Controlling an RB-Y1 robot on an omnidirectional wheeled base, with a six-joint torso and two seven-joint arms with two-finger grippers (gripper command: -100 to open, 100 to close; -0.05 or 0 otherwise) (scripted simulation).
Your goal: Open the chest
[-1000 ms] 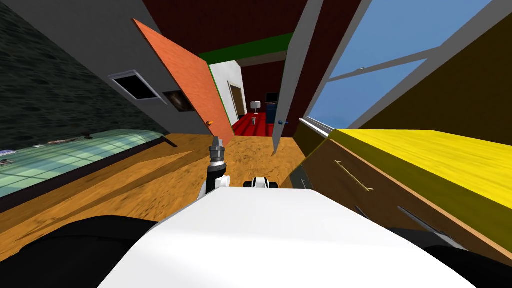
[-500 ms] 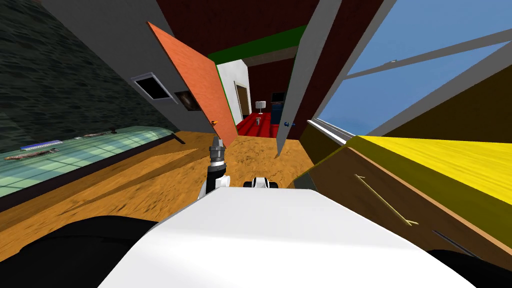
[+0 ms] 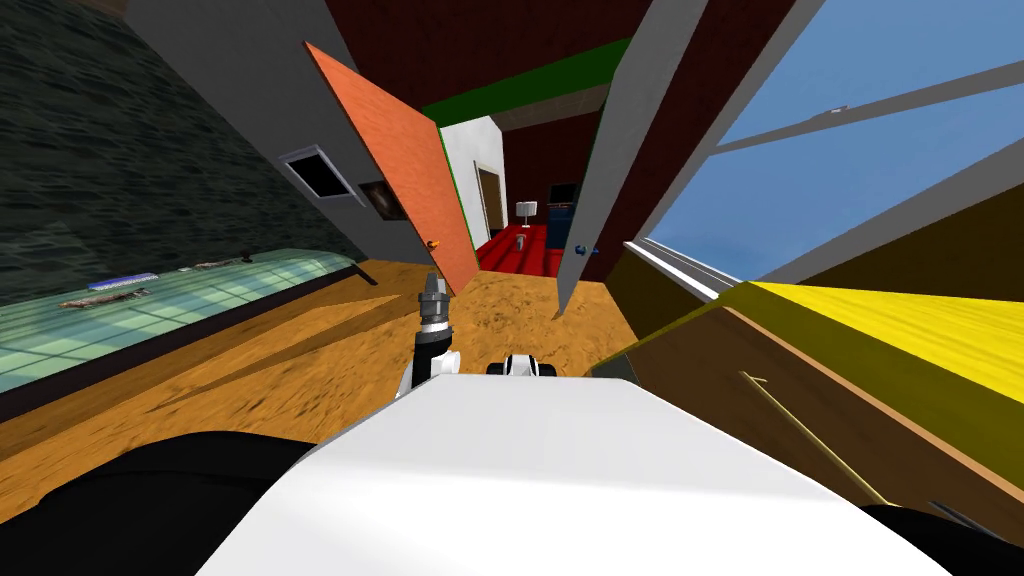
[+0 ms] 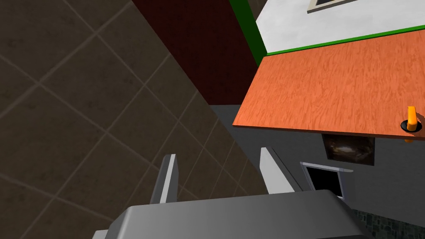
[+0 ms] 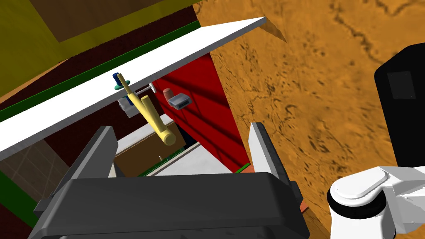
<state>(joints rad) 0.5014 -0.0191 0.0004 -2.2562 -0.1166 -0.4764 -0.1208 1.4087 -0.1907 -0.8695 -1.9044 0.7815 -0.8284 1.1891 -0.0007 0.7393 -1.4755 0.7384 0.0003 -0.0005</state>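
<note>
Nearest in the head view, the left gripper (image 3: pixel 432 281) is pointing forward over the orange-brown floor (image 3: pixel 300 350). In its wrist view the left gripper (image 4: pixel 217 154) is standing released, fingers apart and holding nothing. The right arm (image 3: pixel 520 366) is out of the head view. The right gripper (image 5: pixel 181 126) is likewise standing open and empty, aimed over the floor toward the edge of a grey door (image 5: pixel 124 79).

The chest (image 3: pixel 900 330) is lying to the robot's right, close alongside. It is showing a yellow top and a brown front. Its long axis is running from the near right corner away toward the window (image 3: pixel 800 150). A thin bar handle (image 3: pixel 810 435) is lying lengthwise along the brown front. No opened gap is showing on the chest.

Finding: the right gripper is close to the chest, with the bar handle just ahead between its open fingers, and only the left is standing well apart. The right arm is the nearer one. The coming move is likely calling for a turn to the right, to bring that gripper square to the handle.

Further off, an orange door (image 3: pixel 400 170) and the grey door (image 3: pixel 600 190) are standing ajar.
</note>
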